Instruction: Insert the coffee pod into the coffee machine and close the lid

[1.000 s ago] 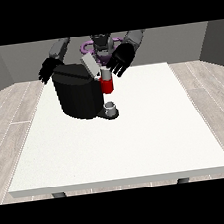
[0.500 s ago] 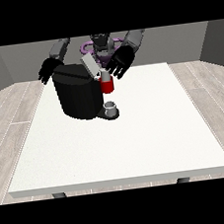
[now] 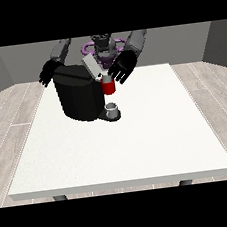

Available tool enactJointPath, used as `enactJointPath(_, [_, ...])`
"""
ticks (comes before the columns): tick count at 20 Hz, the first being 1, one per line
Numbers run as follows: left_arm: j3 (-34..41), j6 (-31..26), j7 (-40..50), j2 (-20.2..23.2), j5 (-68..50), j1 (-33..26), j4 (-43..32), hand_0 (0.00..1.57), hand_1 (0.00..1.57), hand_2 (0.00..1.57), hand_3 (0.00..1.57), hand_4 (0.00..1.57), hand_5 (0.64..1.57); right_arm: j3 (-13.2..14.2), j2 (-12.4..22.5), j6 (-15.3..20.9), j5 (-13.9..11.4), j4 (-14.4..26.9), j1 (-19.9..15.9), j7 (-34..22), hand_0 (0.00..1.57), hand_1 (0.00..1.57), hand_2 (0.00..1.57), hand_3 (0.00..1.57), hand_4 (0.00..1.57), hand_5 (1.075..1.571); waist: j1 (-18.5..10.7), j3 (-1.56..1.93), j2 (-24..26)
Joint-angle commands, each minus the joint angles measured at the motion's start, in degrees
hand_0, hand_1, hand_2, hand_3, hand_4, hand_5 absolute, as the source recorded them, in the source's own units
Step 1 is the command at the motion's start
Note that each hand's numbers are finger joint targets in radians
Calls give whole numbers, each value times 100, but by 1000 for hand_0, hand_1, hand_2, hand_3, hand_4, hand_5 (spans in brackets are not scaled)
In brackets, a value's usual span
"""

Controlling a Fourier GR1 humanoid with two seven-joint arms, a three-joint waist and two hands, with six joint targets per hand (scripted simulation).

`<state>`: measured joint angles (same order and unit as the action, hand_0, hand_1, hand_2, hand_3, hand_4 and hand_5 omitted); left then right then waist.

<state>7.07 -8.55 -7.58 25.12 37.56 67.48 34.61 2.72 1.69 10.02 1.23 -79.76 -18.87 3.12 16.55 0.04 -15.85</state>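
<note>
— What's changed?

— Little. My hand at the view's right (image 3: pixel 121 68) has barely shifted; it hovers, fingers spread, beside the raised lid (image 3: pixel 90 66) of the coffee machine (image 3: pixel 79 93).

— And the coffee pod?

— I can't make it out; likely seated above the red part (image 3: pixel 109 87). The lid isn't closed yet.

— The other hand (image 3: pixel 48 73)?

— Spread, behind the machine.
</note>
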Motion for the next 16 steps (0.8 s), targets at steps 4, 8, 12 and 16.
enactJointPath(4, [58, -300, 182, 98, -18, 229, -88, 1161, 1161, 1195, 1058, 457, 1571, -60, -152, -6, 22, 76, 113, 286, 0, 0, 0, 0, 433, 1571, 52, -1, -11])
enactJointPath(8, [-24, -42, -276, 228, 146, -20, -56, 1118, 1118, 1158, 990, 442, 1571, 107, 41, 103, 43, -82, -130, -159, 0, 0, 0, 0, 366, 1571, -30, -4, -116])
enactJointPath(12, [-51, -12, -107, 116, 201, 154, -28, 1066, 1066, 1116, 945, 380, 1571, 141, 100, 89, 45, -31, -359, -175, 0, 0, 0, 0, 401, 1571, -41, -3, -111])
enactJointPath(16, [-134, 195, -136, -73, 278, -79, 112, 1073, 1073, 1125, 967, 364, 1571, 177, 80, -96, 79, 336, 153, 468, 0, 0, 0, 0, 431, 1571, -153, -1, -105])
